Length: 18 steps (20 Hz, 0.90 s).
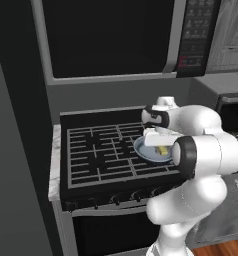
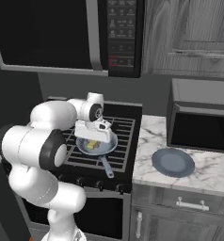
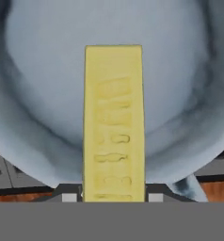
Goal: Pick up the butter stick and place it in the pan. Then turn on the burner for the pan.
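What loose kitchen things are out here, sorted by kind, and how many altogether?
Frying pan: 1
Butter stick: 1
Plate: 1
Total: 3

Grey-blue plate [image 2: 173, 163] on marble counter [image 2: 212, 172], microwave [image 2: 62, 33] above black stove [image 1: 98, 150]

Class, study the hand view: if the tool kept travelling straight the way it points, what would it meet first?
Most likely the pan's grey-blue floor; the butter stick gripped in the tool would touch it first. The gap is hard to judge.
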### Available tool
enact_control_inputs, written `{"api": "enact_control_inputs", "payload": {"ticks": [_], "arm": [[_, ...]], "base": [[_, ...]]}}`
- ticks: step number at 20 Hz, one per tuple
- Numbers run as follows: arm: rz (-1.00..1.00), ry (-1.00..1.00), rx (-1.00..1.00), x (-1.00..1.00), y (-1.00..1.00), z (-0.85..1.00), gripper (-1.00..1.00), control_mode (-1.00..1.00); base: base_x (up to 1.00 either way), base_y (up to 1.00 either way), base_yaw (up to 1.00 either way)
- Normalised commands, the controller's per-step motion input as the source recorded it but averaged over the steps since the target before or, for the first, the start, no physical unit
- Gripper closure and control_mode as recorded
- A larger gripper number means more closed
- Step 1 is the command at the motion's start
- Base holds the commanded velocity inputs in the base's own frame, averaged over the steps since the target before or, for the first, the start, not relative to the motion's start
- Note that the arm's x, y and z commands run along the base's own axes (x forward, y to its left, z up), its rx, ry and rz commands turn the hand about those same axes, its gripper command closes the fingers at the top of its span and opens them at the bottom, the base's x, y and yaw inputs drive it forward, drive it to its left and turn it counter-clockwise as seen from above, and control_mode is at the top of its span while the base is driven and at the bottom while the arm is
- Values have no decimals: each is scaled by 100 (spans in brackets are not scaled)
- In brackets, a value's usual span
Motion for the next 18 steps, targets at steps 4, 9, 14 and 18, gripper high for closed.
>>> {"api": "enact_control_inputs", "payload": {"ticks": [4, 9, 14, 18], "arm": [[0, -1, 0, 5, 0, -17, 100, -100], [0, -4, 0, 2, 0, -7, 100, -100], [0, -3, 0, 11, 0, -9, 100, -100], [0, -2, 0, 16, 0, -17, 100, -100]], "base": [[0, 0, 0], [0, 0, 0], [0, 0, 0], [0, 0, 0]]}}
